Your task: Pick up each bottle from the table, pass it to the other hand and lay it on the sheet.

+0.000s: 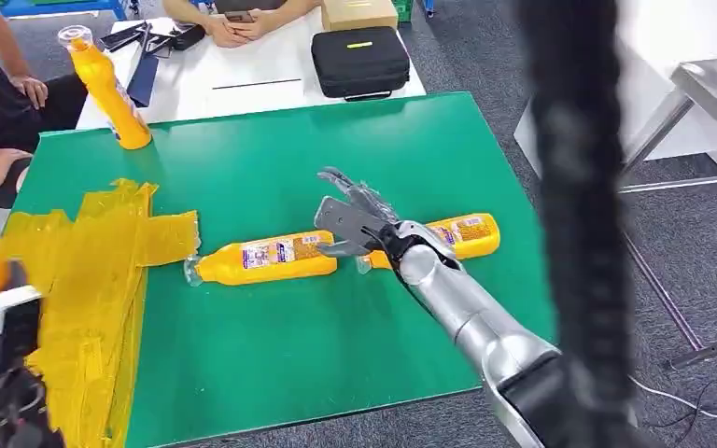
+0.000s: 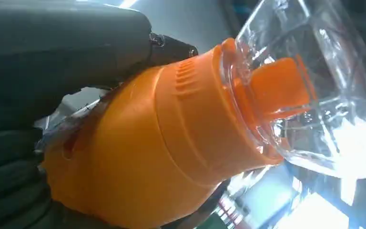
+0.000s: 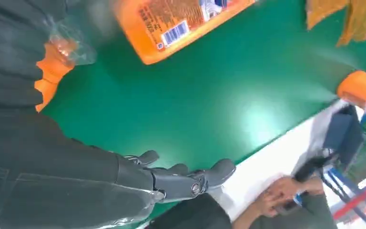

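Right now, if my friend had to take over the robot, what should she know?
Left hand: holds an orange bottle with a clear cap.
Right hand: open, holding nothing, hovering over the green table between the two lying bottles.
Bottles: one lies left of the right hand, one lies partly under the right arm, one stands at the far left corner.
Yellow sheet: at the table's left side, no bottle seen lying on it.
Left to do: lay down the held bottle, then pick, pass and lay the other three.

The right hand (image 1: pixel 355 219) hovers with fingers spread, holding nothing; the left hand (image 2: pixel 33 119) grips something.
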{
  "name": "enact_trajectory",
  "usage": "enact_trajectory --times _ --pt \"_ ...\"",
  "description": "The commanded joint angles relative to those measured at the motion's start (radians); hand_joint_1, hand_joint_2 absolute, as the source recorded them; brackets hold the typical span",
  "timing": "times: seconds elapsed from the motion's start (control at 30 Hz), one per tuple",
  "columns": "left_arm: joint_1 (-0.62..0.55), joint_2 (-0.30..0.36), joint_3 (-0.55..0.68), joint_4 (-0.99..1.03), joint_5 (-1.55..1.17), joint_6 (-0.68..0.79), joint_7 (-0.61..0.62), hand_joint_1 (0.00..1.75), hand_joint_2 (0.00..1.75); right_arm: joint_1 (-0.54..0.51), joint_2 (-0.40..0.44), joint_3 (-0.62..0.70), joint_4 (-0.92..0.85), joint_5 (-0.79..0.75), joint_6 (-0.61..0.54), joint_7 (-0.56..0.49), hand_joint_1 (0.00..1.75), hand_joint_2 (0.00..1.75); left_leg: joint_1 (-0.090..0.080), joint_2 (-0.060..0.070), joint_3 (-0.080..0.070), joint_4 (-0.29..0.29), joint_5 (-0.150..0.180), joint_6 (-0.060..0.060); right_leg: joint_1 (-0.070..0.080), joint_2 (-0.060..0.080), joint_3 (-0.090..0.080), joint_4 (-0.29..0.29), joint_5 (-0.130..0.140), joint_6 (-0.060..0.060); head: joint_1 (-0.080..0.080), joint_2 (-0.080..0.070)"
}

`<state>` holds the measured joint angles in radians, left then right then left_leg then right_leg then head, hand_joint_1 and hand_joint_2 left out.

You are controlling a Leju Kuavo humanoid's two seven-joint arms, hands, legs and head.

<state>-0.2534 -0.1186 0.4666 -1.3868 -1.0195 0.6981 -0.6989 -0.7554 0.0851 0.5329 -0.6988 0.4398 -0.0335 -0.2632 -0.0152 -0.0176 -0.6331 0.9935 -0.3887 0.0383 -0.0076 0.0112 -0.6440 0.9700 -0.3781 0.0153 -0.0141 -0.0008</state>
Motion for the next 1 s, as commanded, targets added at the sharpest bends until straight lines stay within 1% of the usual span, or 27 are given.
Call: enact_trajectory --times 0.03,0.07,0.1,0.13,0.23,0.3,0.33,0.37,0.4,0.43,0.47,0.53,0.57,0.6,0.67,0.7,0.73,0.8,0.83,0.9,0.93,0.97,1.0 --pt "-0.140 0.003 0.033 0.472 -0.542 0.000 0.170 1.75 1.75 -0.144 0.088 0.035 0.223 0.003 0.037 -0.003 0.00 1.75 0.000 0.001 0.005 -0.001 -0.001 -0.003 0.000 -0.001 0.004 0.000 -0.002 0.000 -0.001 0.000" --pt "-0.120 0.043 -0.102 0.500 -0.551 0.000 0.285 1.75 1.75 -0.147 0.094 0.041 0.228 0.003 0.041 -0.004 0.00 1.75 0.001 0.002 0.008 0.000 -0.003 -0.004 0.001 -0.001 0.007 0.000 -0.003 -0.001 0.000 0.000" --pt "-0.120 0.043 -0.102 0.500 -0.551 0.000 0.285 1.75 1.75 -0.147 0.094 0.041 0.228 0.003 0.041 -0.004 0.00 1.75 0.000 0.000 0.004 -0.001 -0.001 -0.002 0.000 -0.002 0.004 0.000 -0.002 0.000 0.000 0.000" --pt "-0.120 0.043 -0.102 0.500 -0.551 0.000 0.285 1.75 1.75 -0.147 0.094 0.041 0.228 0.003 0.041 -0.004 0.00 1.75 0.001 0.002 0.008 -0.001 -0.003 -0.004 0.001 -0.001 0.007 0.000 -0.003 -0.001 0.000 0.000" --pt "-0.120 0.043 -0.102 0.500 -0.551 0.000 0.285 1.75 1.75 -0.147 0.094 0.041 0.228 0.003 0.041 -0.004 0.00 1.75 0.002 0.002 0.010 0.001 -0.005 -0.005 0.002 -0.001 0.009 0.002 -0.006 -0.001 0.000 0.000" --pt "-0.130 0.064 -0.164 0.569 -0.547 0.000 0.334 1.75 1.75 -0.152 0.098 0.036 0.241 0.005 0.039 -0.019 0.00 1.75 0.003 0.002 0.008 0.003 -0.005 -0.005 0.003 -0.001 0.009 0.002 -0.006 -0.001 0.000 0.000" --pt "-0.130 0.064 -0.164 0.569 -0.547 0.000 0.334 1.75 1.75 -0.152 0.098 0.036 0.241 0.005 0.039 -0.019 0.00 1.75 0.002 0.000 0.009 0.001 -0.005 -0.005 0.002 -0.002 0.009 0.002 -0.006 -0.001 0.000 0.000" --pt "-0.134 0.083 -0.236 0.606 -0.545 0.000 0.383 1.75 1.75 -0.148 0.103 0.046 0.237 0.011 0.044 -0.019 0.00 1.75 0.001 -0.001 0.006 0.000 -0.002 -0.003 0.000 -0.001 0.006 0.000 -0.003 0.000 0.000 0.000" --pt "-0.151 0.094 -0.274 0.642 -0.545 0.000 0.413 1.75 1.75 -0.145 0.105 0.046 0.237 0.007 0.042 -0.017 0.00 1.75 0.001 0.001 0.007 0.001 -0.004 -0.004 0.001 0.000 0.007 0.001 -0.004 -0.001 0.000 0.000" --pt "-0.151 0.094 -0.274 0.642 -0.545 0.000 0.413 1.75 1.75 -0.145 0.105 0.046 0.237 0.007 0.042 -0.017 0.00 1.75 0.000 -0.001 0.004 0.000 -0.001 -0.003 0.000 -0.001 0.004 0.001 -0.003 0.000 0.000 0.000" --pt "-0.145 0.107 -0.302 0.653 -0.543 0.000 0.433 1.75 1.75 -0.146 0.108 0.050 0.239 0.007 0.046 -0.017 0.00 1.75 0.001 -0.001 0.007 0.001 -0.003 -0.005 0.001 -0.002 0.008 0.001 -0.004 -0.001 0.000 0.000" --pt "-0.141 0.113 -0.322 0.657 -0.546 0.000 0.451 1.75 1.75 -0.149 0.113 0.054 0.245 0.008 0.048 -0.018 0.00 1.75 0.002 0.001 0.009 0.002 -0.005 -0.006 0.002 -0.002 0.010 0.002 -0.006 -0.001 0.000 0.000" --pt "-0.141 0.118 -0.336 0.662 -0.549 0.000 0.462 1.75 1.75 -0.152 0.115 0.057 0.249 0.009 0.049 -0.018 0.00 1.75 0.001 0.001 0.004 0.000 -0.002 -0.004 0.001 0.000 0.004 0.001 -0.002 -0.001 0.000 0.000" --pt "-0.146 0.122 -0.346 0.683 -0.540 0.000 0.463 1.75 1.75 -0.154 0.118 0.060 0.255 0.010 0.052 -0.018 0.00 1.75 0.001 0.001 0.003 0.000 -0.002 -0.003 0.001 0.000 0.003 0.000 -0.002 -0.001 0.000 0.000" --pt "-0.145 0.128 -0.356 0.685 -0.535 0.000 0.464 1.75 1.75 -0.155 0.122 0.070 0.262 0.017 0.055 -0.017 0.00 1.75 0.001 0.001 0.006 0.001 -0.004 -0.005 0.001 0.000 0.007 0.001 -0.004 -0.001 0.000 0.000" --pt "-0.146 0.131 -0.362 0.694 -0.536 0.000 0.471 1.75 1.75 -0.159 0.123 0.085 0.273 0.029 0.068 -0.009 0.00 1.75 0.001 0.002 0.003 0.000 -0.002 -0.003 0.001 0.001 0.003 0.000 -0.002 0.000 0.000 0.000" --pt "-0.152 0.134 -0.372 0.713 -0.538 0.000 0.480 1.75 1.75 -0.169 0.125 0.104 0.293 0.042 0.103 0.016 0.00 1.75 0.001 0.002 0.005 0.001 -0.003 -0.004 0.001 0.001 0.005 0.001 -0.003 -0.001 0.000 0.000" --pt "-0.152 0.134 -0.372 0.713 -0.538 0.000 0.480 1.75 1.75 -0.169 0.125 0.104 0.293 0.042 0.103 0.016 0.00 1.75 0.000 0.002 0.002 0.000 -0.001 -0.003 0.000 0.001 0.002 0.000 -0.001 0.000 0.000 0.000" --pt "-0.152 0.134 -0.372 0.713 -0.538 0.000 0.480 1.75 1.75 -0.169 0.125 0.104 0.293 0.042 0.103 0.016 0.00 1.75 0.001 0.002 0.005 0.001 -0.003 -0.004 0.001 0.001 0.005 0.001 -0.003 -0.001 0.000 0.000" --pt "-0.152 0.134 -0.372 0.713 -0.538 0.000 0.480 1.75 1.75 -0.169 0.125 0.104 0.293 0.042 0.103 0.016 0.00 1.75 0.001 0.002 0.003 0.000 -0.002 -0.003 0.001 0.001 0.003 0.001 -0.002 0.000 0.000 0.000" --pt "-0.152 0.134 -0.372 0.713 -0.538 0.000 0.480 1.75 1.75 -0.169 0.125 0.104 0.293 0.042 0.103 0.016 0.00 1.75 0.002 0.002 0.006 0.001 -0.004 -0.004 0.002 0.000 0.006 0.001 -0.004 -0.001 0.000 0.000" --pt "-0.163 0.129 -0.364 0.745 -0.543 0.000 0.489 0.68 1.75 -0.181 0.124 0.137 0.312 0.073 0.127 0.046 0.00 1.75 0.001 0.002 0.004 0.001 -0.003 -0.004 0.001 0.001 0.004 0.001 -0.003 0.000 -0.001 0.000" --pt "-0.166 0.129 -0.367 0.748 -0.542 0.000 0.491 0.00 1.75 -0.184 0.126 0.149 0.322 0.084 0.140 0.060 0.00 1.75 0.002 0.002 0.006 0.002 -0.004 -0.004 0.002 0.001 0.006 0.001 -0.004 -0.001 0.000 0.000"
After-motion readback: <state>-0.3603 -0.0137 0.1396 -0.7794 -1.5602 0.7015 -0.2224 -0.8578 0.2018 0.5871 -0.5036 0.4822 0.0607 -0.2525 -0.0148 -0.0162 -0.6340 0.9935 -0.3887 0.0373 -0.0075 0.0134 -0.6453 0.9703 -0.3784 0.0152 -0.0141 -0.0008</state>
